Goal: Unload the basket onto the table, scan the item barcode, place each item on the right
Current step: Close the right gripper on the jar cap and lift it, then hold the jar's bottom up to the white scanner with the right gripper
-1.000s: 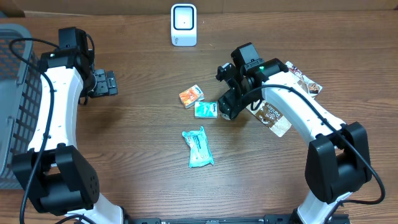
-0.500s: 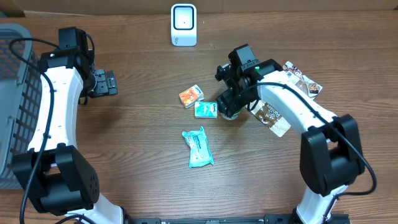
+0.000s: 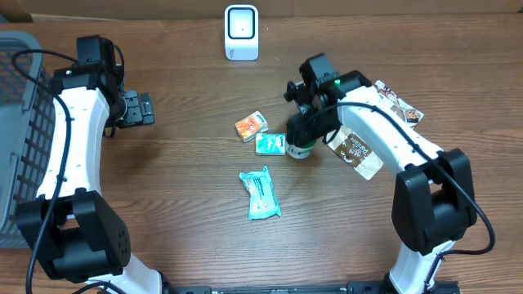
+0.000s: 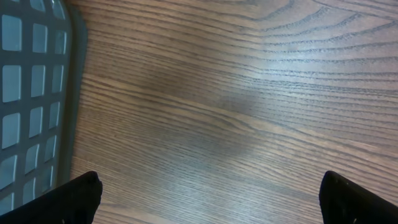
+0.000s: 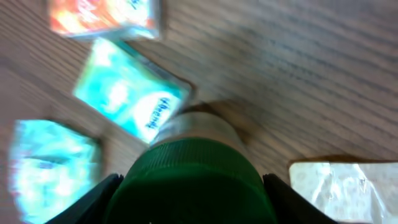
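Note:
A small bottle with a green cap (image 3: 299, 149) stands upright in the middle of the table, just right of a small teal packet (image 3: 270, 144). My right gripper (image 3: 301, 135) is directly above it. In the right wrist view the green cap (image 5: 193, 177) fills the gap, and both fingers of the right gripper (image 5: 193, 202) press against its sides. The white barcode scanner (image 3: 241, 33) stands at the far edge. My left gripper (image 3: 140, 108) is wide open over bare wood at the left, and its wrist view shows the left gripper (image 4: 211, 202) holding nothing.
An orange packet (image 3: 252, 125) lies beside the teal one, and a teal pouch (image 3: 261, 193) is nearer the front. Brown snack packs (image 3: 357, 153) lie under the right arm. A grey basket (image 3: 16, 139) takes up the left edge and shows as the basket wall (image 4: 31, 93).
The right gripper slid slightly left and settled over the bottle, and its jaws narrowed onto the green cap. The left arm has not moved.

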